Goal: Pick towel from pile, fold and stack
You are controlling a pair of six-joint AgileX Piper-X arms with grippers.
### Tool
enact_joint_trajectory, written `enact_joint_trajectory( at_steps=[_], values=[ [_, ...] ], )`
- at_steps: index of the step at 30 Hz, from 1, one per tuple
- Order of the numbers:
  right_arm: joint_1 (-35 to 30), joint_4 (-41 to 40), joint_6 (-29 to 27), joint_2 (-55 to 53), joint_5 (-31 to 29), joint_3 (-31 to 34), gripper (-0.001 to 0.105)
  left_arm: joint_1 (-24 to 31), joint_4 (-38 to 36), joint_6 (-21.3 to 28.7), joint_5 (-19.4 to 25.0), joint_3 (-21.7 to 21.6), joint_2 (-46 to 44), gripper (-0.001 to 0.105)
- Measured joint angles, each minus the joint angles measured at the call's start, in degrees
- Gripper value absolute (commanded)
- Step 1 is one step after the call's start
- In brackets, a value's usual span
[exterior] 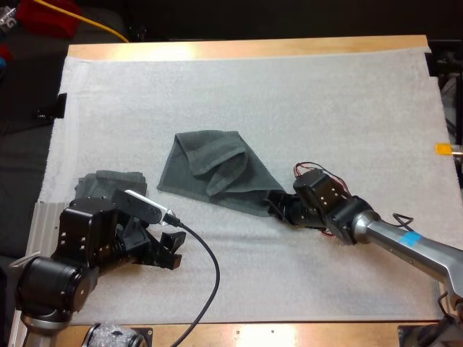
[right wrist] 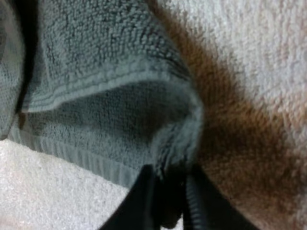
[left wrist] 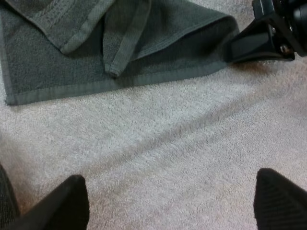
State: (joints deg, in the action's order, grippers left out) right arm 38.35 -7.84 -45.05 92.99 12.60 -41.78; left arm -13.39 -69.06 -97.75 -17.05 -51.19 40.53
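Note:
A dark grey-green towel [exterior: 217,172] lies partly folded in the middle of the white mat [exterior: 289,94], with a flap turned over on top. My right gripper [exterior: 276,205] is at the towel's near right corner, its fingers [right wrist: 144,201] shut on the towel's corner [right wrist: 177,143]. My left gripper [exterior: 171,249] is raised well above the mat in front of the towel's near hem [left wrist: 96,88]; its fingers [left wrist: 62,203] stand wide apart with bare mat between them. A second dark towel [exterior: 108,184] sits folded at the mat's left, behind my left arm.
The mat covers most of the wooden table [exterior: 246,48]. Bare mat stretches beyond the towel towards the far edge and to the right. The right gripper's black finger [left wrist: 256,40] shows at the towel's corner in the left wrist view.

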Motion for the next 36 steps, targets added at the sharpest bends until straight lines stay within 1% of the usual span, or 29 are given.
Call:
enact_joint_trajectory(
  at_steps=[5,7,11,17,21,24,27,29,32,36],
  values=[
    [0.0,-1.5,-0.1,-0.1,1.3,0.0,0.001,0.0,0.0,0.0,0.0,0.0,0.0,0.069],
    [0.0,-4.2,-1.9,-0.8,2.3,0.0,0.001,0.0,0.0,0.0,0.0,0.0,0.0,0.069],
    [0.0,-12.0,-8.1,-4.1,3.4,0.0,0.001,0.0,0.0,0.0,0.0,0.0,0.0,0.069],
    [0.0,-25.0,-18.6,-9.5,8.8,0.0,0.001,0.0,0.2,0.0,0.0,0.0,0.0,0.069],
    [0.0,-33.7,-24.7,-11.4,9.1,0.0,0.001,0.0,0.3,0.0,-0.1,0.0,0.9,0.069],
    [0.0,-39.2,-28.5,-12.4,8.1,0.0,0.001,0.0,0.3,0.0,-0.9,0.0,2.7,0.069],
    [0.0,-42.2,-30.5,-13.6,3.3,0.0,0.001,0.0,0.3,0.0,-2.7,0.0,5.2,0.069],
    [0.0,-42.7,-30.8,-14.2,1.2,0.0,0.001,0.0,0.4,0.0,-3.5,0.0,6.9,0.069],
    [0.0,-42.7,-30.8,-14.4,0.7,0.0,0.001,0.0,0.6,0.0,-4.3,0.0,10.2,0.069],
    [0.0,-42.1,-30.8,-14.4,0.2,0.0,0.001,0.0,1.8,0.0,-4.3,0.0,16.2,0.069]
  ],
)
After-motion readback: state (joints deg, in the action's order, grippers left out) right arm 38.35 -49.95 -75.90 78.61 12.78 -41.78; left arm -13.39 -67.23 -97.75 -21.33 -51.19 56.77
